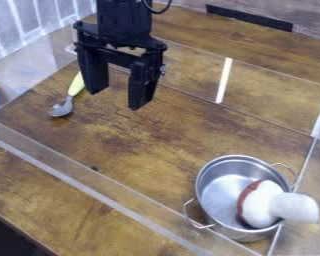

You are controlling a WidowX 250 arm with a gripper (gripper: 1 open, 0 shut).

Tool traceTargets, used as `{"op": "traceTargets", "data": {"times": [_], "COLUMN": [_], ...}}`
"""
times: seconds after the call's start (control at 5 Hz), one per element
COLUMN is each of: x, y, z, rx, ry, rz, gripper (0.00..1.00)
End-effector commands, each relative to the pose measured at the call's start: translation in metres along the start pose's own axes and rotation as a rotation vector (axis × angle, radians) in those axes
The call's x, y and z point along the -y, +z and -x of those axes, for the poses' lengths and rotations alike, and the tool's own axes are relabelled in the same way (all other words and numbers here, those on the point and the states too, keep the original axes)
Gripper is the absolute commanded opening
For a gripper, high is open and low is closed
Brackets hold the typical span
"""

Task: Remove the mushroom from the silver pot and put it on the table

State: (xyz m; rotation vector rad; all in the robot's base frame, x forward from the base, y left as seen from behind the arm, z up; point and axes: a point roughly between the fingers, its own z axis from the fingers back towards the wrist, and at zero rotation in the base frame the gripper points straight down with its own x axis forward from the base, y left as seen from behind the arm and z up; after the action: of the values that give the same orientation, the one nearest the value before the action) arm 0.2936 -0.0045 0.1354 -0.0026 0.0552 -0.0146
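Camera: one mushroom [271,205], one silver pot [223,192].

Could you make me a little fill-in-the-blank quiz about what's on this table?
The mushroom lies in the silver ____.
The hand hangs over the table with its fingers ____.
Near the hand lies a ____ with a yellow-green handle.

Missing words: pot; open; spoon
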Motion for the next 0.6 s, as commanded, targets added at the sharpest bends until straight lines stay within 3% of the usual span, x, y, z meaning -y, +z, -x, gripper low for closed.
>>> {"op": "traceTargets", "data": {"times": [0.0,0.4], "x": [0.003,0.082], "y": [-0.013,-0.028], "z": [0.002,-0.013], "rx": [-0.035,-0.016], "ry": [0.000,-0.170], "rz": [0.004,-0.003], "gripper": [1.00,1.00]}}
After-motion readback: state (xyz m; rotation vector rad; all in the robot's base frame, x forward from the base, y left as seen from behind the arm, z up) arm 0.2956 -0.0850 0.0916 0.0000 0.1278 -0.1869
